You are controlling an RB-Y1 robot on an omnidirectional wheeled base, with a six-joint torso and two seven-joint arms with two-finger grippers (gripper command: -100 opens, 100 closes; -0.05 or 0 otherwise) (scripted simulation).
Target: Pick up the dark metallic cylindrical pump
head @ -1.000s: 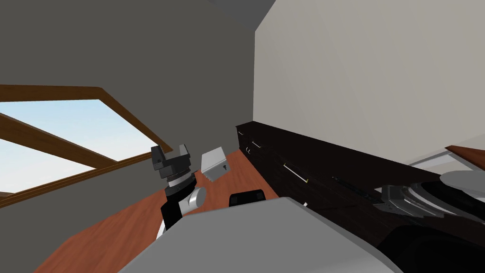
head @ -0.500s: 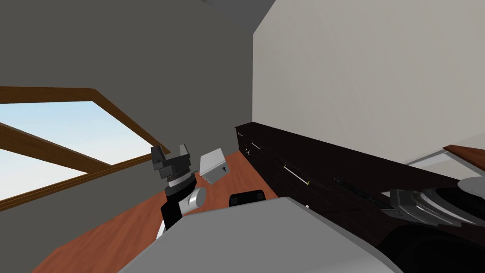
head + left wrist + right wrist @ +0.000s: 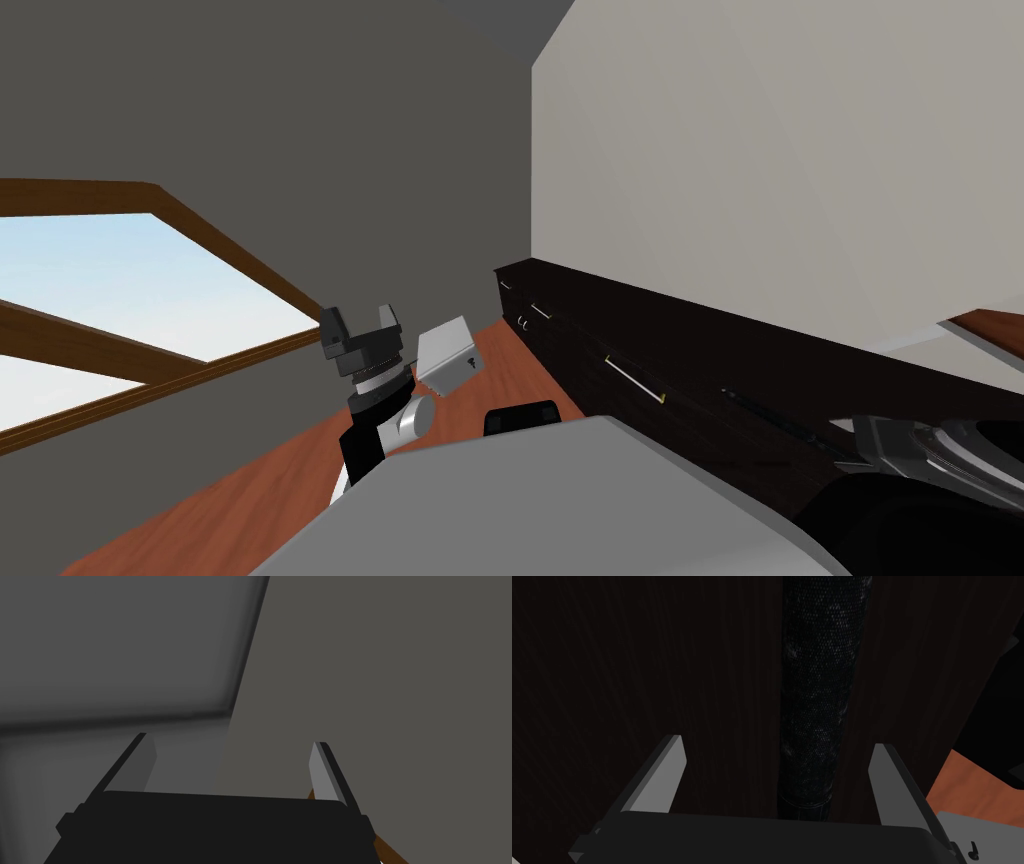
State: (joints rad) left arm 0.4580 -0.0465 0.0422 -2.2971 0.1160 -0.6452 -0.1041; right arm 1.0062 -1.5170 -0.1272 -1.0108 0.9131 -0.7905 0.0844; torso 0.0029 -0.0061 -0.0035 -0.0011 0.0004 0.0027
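Lying on top of the long dark cabinet (image 3: 700, 345) by the pale wall, the pump (image 3: 768, 410) reads in the head view as a thin dark rod. The right gripper (image 3: 872, 440) is low over its near end. The left gripper (image 3: 360, 325) is raised well away on the other side, just beside a small grey box (image 3: 447, 356) and in front of the window (image 3: 120, 280).

Left wrist view: fingers (image 3: 320, 771) wide apart, nothing between them.

Right wrist view: the pump is a dark speckled tube running straight away from the hand, resting on dark wood. The right fingers (image 3: 667, 771) are spread wide on either side of it and not touching. The tube sits a bit nearer one finger than the other.

Risk, as I judge it: the tube is round and off-centre, so the nearer finger may touch first on closing and roll or nudge it sideways. Closing too high would catch only the top curve and it could squirt out. Gripping near one end of a long rod may let the far end sag on the lift.

Versus the earlier head frames, my head has turned a little, with the window slid left. The right hand now sits lower toward the corner and further along the cabinet top
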